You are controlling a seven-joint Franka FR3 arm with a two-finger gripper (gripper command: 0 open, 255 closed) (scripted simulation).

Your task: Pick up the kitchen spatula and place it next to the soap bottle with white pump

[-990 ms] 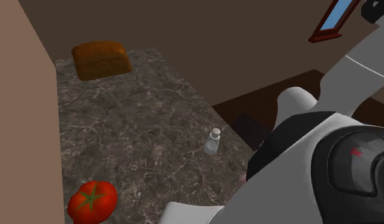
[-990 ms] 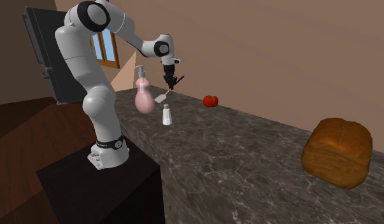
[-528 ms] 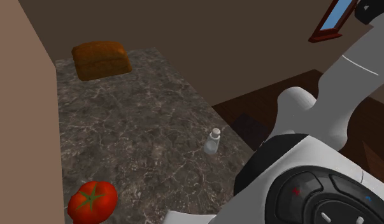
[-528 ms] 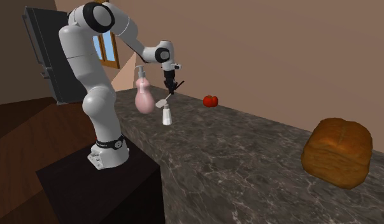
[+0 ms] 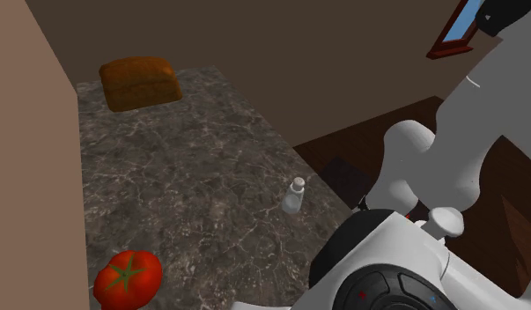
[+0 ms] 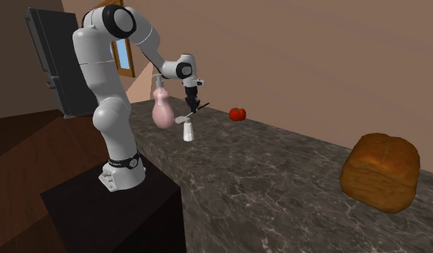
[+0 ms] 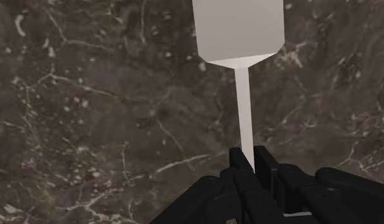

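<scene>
Spatula [image 7: 238,32] first: where is it?

Off the worktop [image 6: 279,172]. The end effector [image 7: 248,160] has its fingers clamped on the thin handle, and the blade hangs out ahead over the dark marbled stone.

So the pick is done?

I judge so. In the second exterior view the spatula hangs in the air under the end effector. It is near the pink bottle [image 6: 162,111] with the white pump and behind a small shaker [image 6: 187,132].

What is left?

The placing. The spatula has to come down onto bare stone beside the bottle and be let go. None of that is done yet.

Any snag?

The shaker stands just beside the bottle, so the free spot looks tight. Whether blade and shaker touch I cannot tell. The tomato [image 6: 238,113] is well apart.
</scene>
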